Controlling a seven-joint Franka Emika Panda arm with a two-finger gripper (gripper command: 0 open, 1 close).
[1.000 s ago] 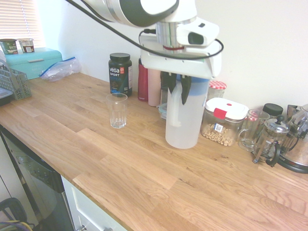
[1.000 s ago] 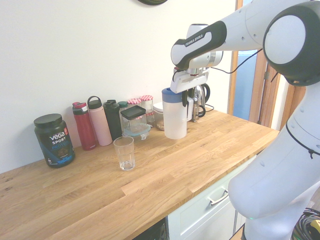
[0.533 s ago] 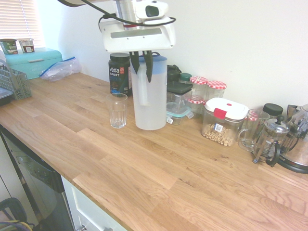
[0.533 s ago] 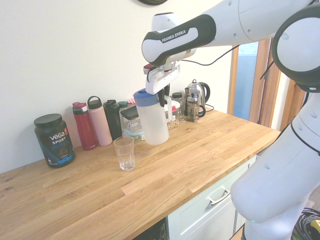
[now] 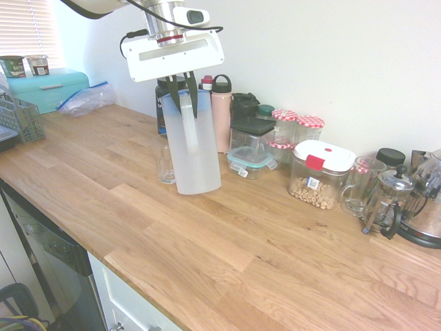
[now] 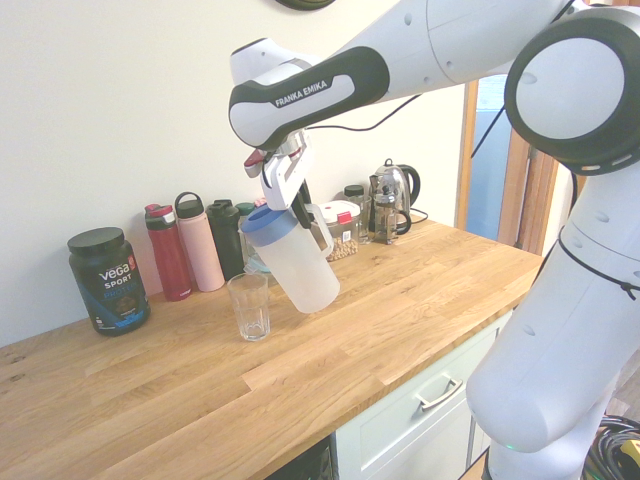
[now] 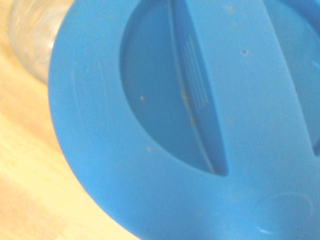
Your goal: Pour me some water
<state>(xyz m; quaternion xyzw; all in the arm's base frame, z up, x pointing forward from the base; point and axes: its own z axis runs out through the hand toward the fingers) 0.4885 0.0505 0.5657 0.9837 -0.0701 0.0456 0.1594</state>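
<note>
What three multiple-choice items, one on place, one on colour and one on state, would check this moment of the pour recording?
1. Where is the jug relative to the drinking glass?
A. Lying flat on the counter
B. Held in the air beside the glass, its lid end towards it
C. Standing by the kettle

2. What colour is the jug's lid?
A. Blue
B. Red
C. Black

3. How is the jug oriented?
A. Upright on its base
B. Upside down
C. Tilted, held by the gripper

Answers:
1 B: the second exterior view shows the jug clear of the worktop, its top just above the glass.
2 A: the wrist view is filled by the blue lid.
3 C: the second exterior view shows the jug leaning with the gripper clamped on its handle.
</note>
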